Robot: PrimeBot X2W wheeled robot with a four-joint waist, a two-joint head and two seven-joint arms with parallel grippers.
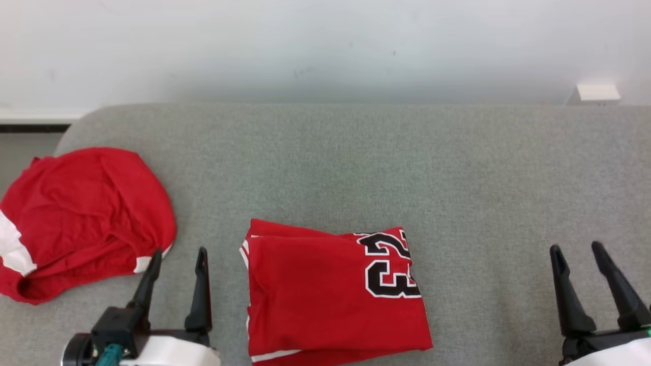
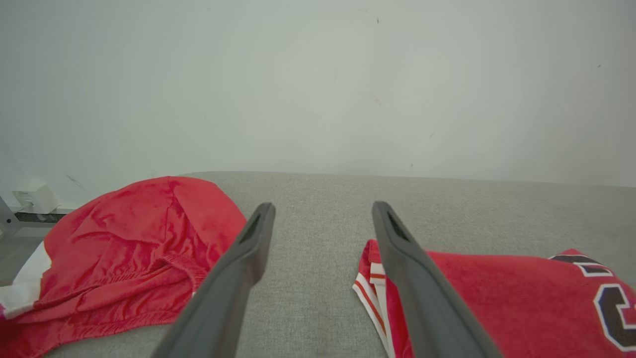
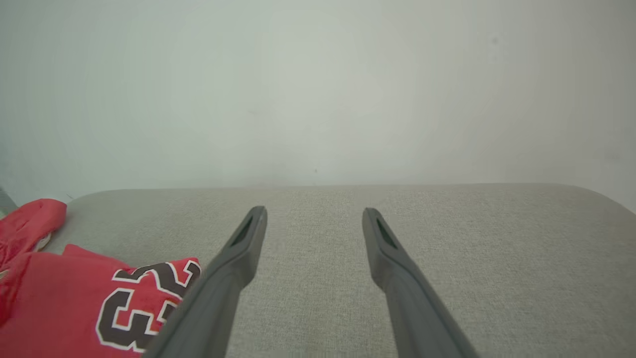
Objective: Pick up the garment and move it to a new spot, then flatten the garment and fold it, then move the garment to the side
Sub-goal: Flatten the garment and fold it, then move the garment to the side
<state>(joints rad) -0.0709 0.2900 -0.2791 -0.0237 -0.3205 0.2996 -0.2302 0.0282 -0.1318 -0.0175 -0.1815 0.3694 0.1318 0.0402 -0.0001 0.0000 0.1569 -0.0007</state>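
Lying folded on the grey fabric surface [image 1: 356,168] between the spread, empty left gripper [image 1: 179,253] and right gripper [image 1: 577,247], the red jersey with a black 23 [image 1: 330,295] seems ready for moving aside, which calls for pinching its edges without undoing the fold.

The folded jersey [image 1: 325,295] is cut off by the head view's lower edge. The crumpled red garment [image 1: 81,218] is clipped at the left edge. In the left wrist view the jersey's number [image 2: 613,313] is cropped at the right, and its side is partly hidden by the left hand's [image 2: 323,206] finger [image 2: 422,288]. What the small white object [image 1: 597,93] by the wall is cannot be told.
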